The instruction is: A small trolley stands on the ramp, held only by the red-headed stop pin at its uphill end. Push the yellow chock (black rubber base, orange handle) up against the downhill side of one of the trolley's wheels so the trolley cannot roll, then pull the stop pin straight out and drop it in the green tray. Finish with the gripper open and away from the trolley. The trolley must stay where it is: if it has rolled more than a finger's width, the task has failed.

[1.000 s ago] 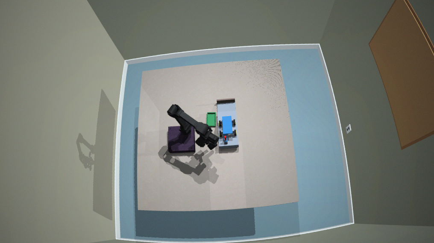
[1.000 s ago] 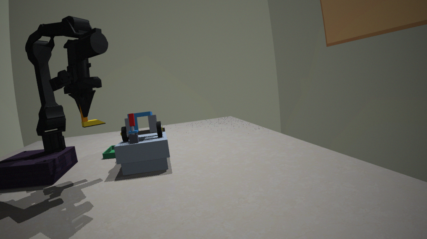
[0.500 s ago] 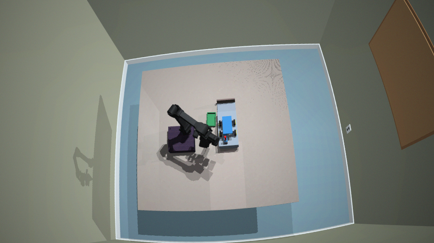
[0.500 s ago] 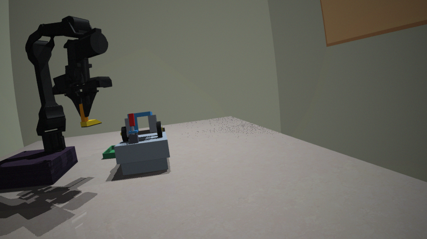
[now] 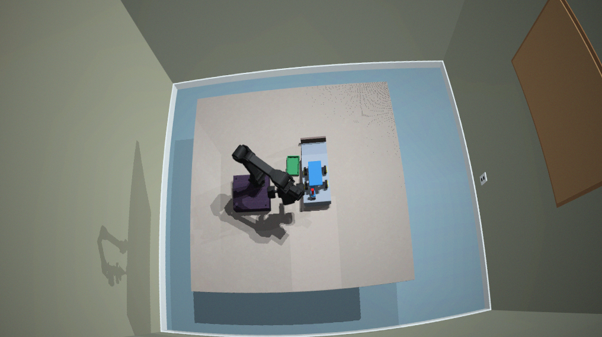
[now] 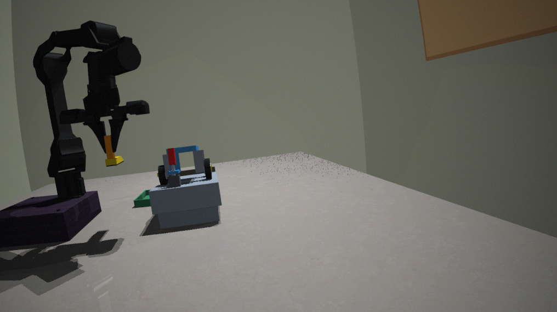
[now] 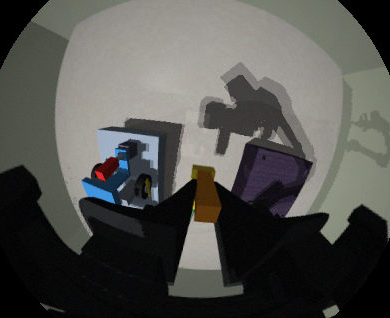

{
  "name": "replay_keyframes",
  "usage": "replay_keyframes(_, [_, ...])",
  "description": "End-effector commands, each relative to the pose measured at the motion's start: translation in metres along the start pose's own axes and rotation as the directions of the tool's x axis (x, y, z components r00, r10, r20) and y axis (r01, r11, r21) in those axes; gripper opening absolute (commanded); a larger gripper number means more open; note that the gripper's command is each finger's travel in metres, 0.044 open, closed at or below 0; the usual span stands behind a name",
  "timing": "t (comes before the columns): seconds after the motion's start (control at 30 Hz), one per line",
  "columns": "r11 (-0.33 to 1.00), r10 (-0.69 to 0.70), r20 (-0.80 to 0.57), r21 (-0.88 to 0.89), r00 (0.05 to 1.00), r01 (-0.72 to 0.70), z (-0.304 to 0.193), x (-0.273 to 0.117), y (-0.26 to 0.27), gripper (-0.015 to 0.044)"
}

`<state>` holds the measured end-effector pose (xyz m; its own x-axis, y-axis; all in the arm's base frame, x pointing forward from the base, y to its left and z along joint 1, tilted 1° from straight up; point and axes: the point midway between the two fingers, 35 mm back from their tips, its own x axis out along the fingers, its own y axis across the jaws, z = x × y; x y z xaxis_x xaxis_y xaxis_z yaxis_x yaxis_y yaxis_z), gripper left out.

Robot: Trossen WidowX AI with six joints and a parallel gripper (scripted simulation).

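Observation:
My gripper is shut on the orange handle of the yellow chock, which hangs in the air left of the ramp. In the top view the arm hides the fingers and the chock. The blue trolley stands on the ramp on black wheels. The red-headed stop pin stands upright in its holder at the trolley's uphill end. The green tray sits beside the ramp, mostly hidden in the wrist view.
The arm stands on a purple base block left of the ramp. A dark end stop crosses the ramp's low end. The table's edges lie well away from the ramp.

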<state>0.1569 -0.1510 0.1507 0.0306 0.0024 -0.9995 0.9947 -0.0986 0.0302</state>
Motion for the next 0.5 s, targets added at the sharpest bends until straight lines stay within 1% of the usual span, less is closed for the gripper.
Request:
replay_keyframes(0.0, [0.997, -0.001, -0.004, -0.083, 1.0, 0.0, -0.0004, 0.0, 0.0001, 0.0])
replay_keyframes(0.23, [0.949, -0.002, -0.003, -0.314, 1.0, 0.001, -0.0005, 0.0, 0.0001, 0.0])
replay_keyframes(0.47, [0.849, -0.002, -0.002, -0.528, 1.0, 0.001, -0.0005, 0.0, 0.0001, 0.0])
